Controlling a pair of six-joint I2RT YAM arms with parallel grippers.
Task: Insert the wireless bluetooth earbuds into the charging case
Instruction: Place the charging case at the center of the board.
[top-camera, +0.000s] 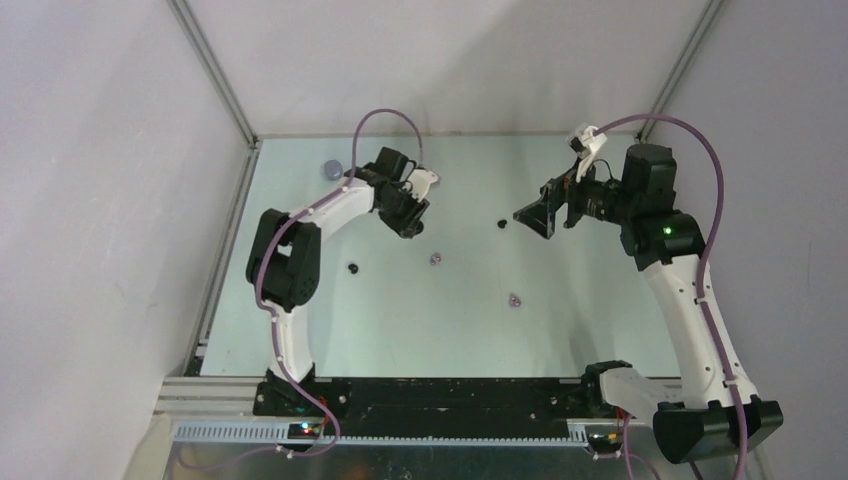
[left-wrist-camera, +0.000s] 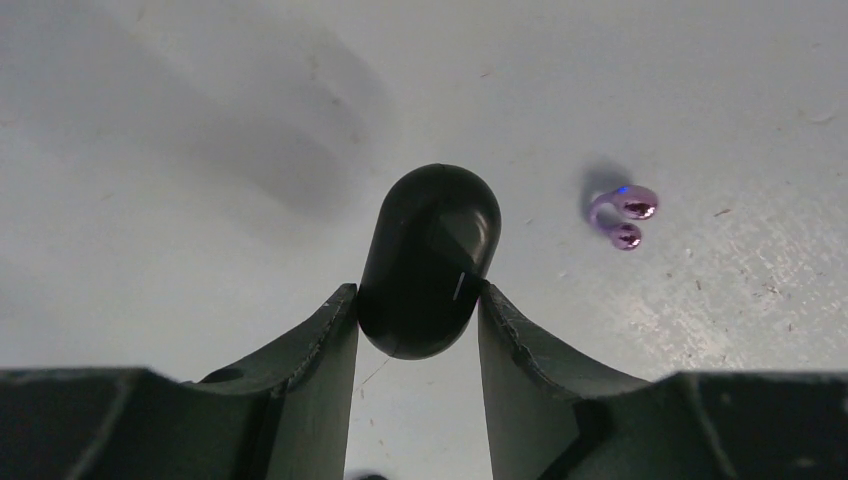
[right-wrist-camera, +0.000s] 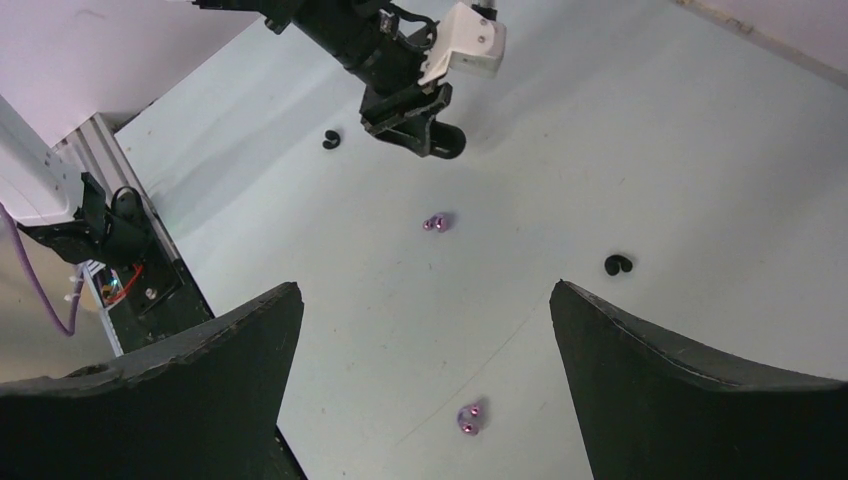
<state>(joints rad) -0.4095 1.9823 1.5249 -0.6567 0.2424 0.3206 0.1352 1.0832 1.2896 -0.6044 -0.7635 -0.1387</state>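
My left gripper (left-wrist-camera: 417, 300) is shut on a glossy black oval charging case (left-wrist-camera: 430, 240), its lid closed, held just above the table. In the top view this gripper (top-camera: 408, 218) hangs at the back left. A lilac earbud (left-wrist-camera: 624, 215) lies just to the right of the case. In the top view the earbuds lie scattered: a black one (top-camera: 352, 268), a lilac one (top-camera: 435, 259), another lilac one (top-camera: 514, 299) and a black one (top-camera: 503, 223). My right gripper (top-camera: 528, 214) stands open with nothing in it, raised over a lilac earbud (right-wrist-camera: 468, 418) and a black one (right-wrist-camera: 618, 265).
A small lilac-grey rounded case (top-camera: 331, 168) sits at the back left, near the aluminium frame post (top-camera: 215, 75). White walls close in the pale green table (top-camera: 580, 330) on three sides. The arm bases and a black rail (top-camera: 450, 395) line the near edge.
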